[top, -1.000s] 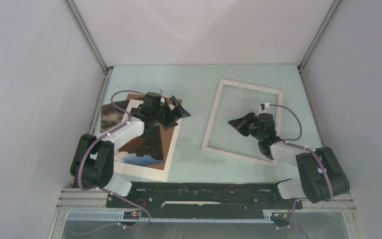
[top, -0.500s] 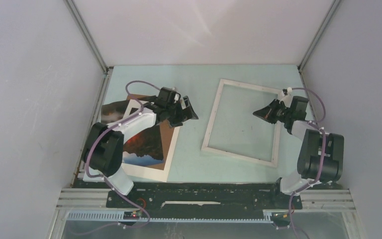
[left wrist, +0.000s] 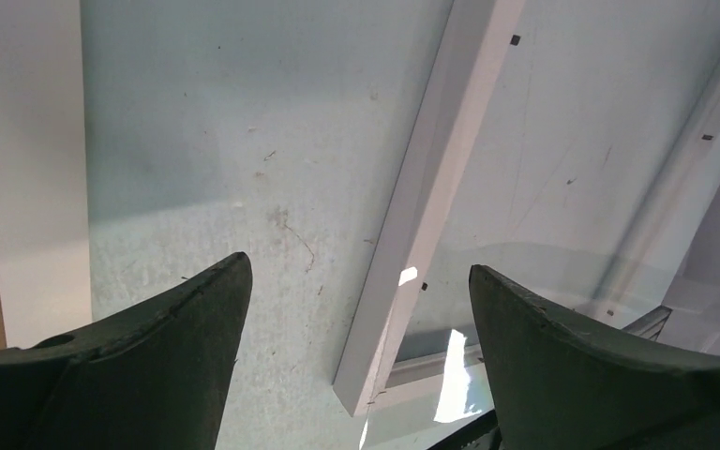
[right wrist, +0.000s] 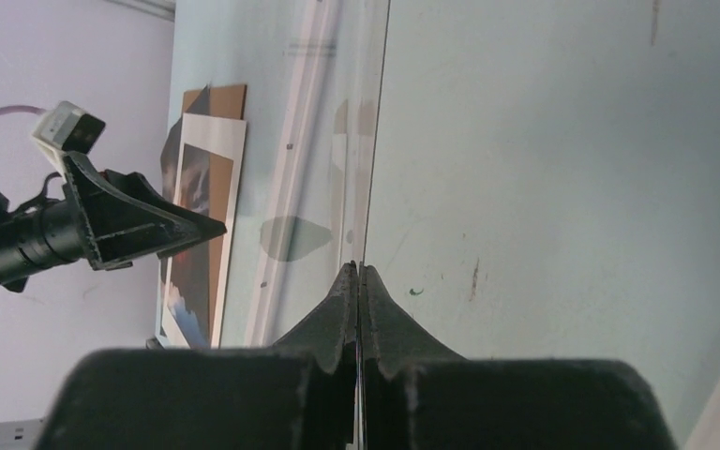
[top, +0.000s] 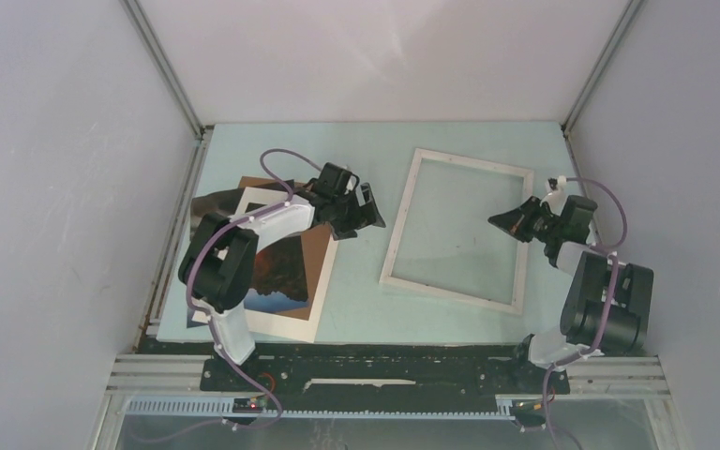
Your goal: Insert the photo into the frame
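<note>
Left pincer gapes wide, empty, over bare bench between the photo (flat near the bench's left edge, overlapping a brown board) and the frame, right of centre. Right pincer is pinched shut on the edge of a clear sheet by the frame's right rail. Your risks: the flat print offers no lip, so you may crease it or drag the board along, and either pincer could knock the frame askew.

Bright, soft light; white glare glints on the frame.
</note>
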